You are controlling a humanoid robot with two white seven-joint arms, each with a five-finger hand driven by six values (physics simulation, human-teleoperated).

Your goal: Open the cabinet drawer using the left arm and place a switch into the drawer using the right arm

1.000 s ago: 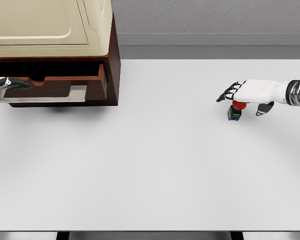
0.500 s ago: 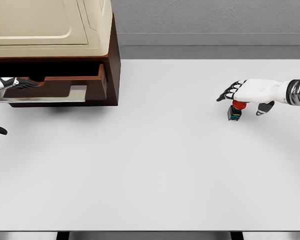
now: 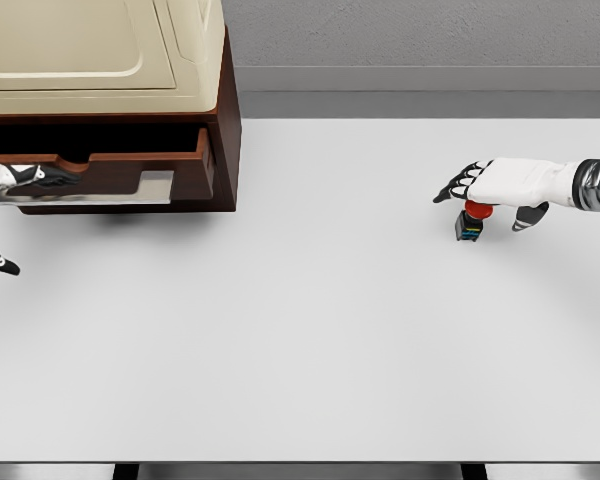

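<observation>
Switch (image 3: 469,223): small push-button unit with a red round cap on a dark, boxy base showing blue and yellow marks; stands upright on the right part of the counter, well apart from the cabinet.

Counter (image 3: 310,330): broad, flat white surface, filling most of the view.

Cabinet (image 3: 110,100): dark brown wooden body with a cream-coloured top section, at the far left corner of the counter.

Drawer (image 3: 130,175): dark brown wooden front with a reddish-brown rim and a pale grey metal strip along its lower edge; pulled partly out from the cabinet toward the near side.

Right hand (image 3: 490,185): white with black-jointed fingers, enters from the right edge and sits directly over the switch, palm down. Fingers spread and relaxed, thumb hanging down to the right of the red cap; nothing gripped.

Left hand (image 3: 20,178): white and black, only partly in view at the left edge, lying against the drawer front. One separate digit tip shows lower down over the counter. Whether its fingers hold the drawer cannot be told.
</observation>
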